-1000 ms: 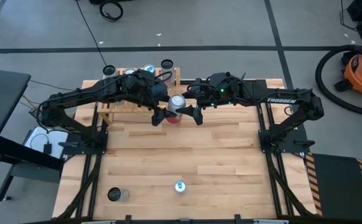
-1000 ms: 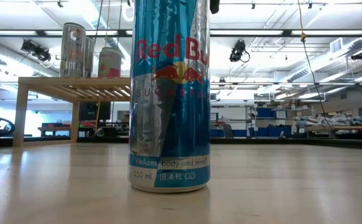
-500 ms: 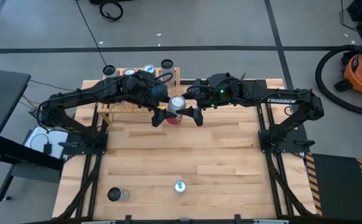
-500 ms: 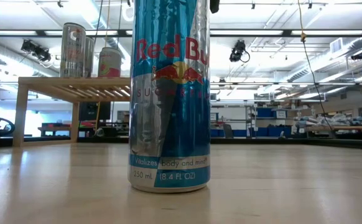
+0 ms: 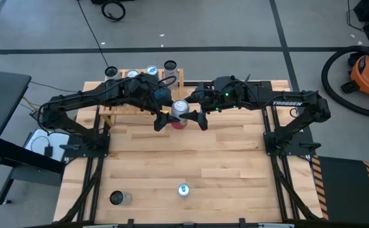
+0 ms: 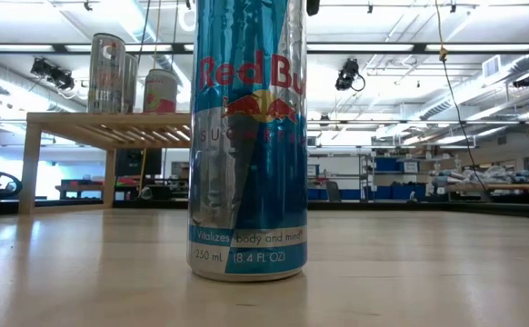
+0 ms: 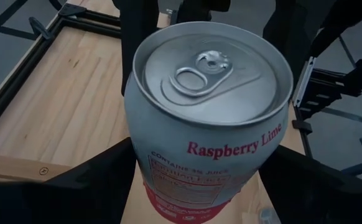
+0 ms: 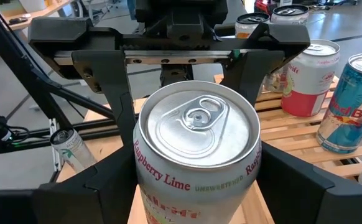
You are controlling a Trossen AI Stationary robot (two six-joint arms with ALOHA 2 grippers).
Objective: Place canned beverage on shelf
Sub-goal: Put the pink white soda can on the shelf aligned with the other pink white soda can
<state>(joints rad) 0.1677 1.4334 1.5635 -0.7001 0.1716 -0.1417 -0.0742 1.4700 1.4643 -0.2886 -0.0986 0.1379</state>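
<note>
Both claws meet over the plank bench (image 5: 172,158) beside the shelf (image 5: 124,104). Left claw (image 5: 164,119) and right claw (image 5: 194,117) each grip the Raspberry Lime can (image 5: 181,109). Grey floor (image 5: 235,25) surrounds the bench.

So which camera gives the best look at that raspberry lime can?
The left wrist view: the raspberry lime can fills it, lid and label readable, between dark fingers. The right wrist view shows its lid and label too. The high view shows a small lid between both grippers. The low view doesn't show it.
</note>
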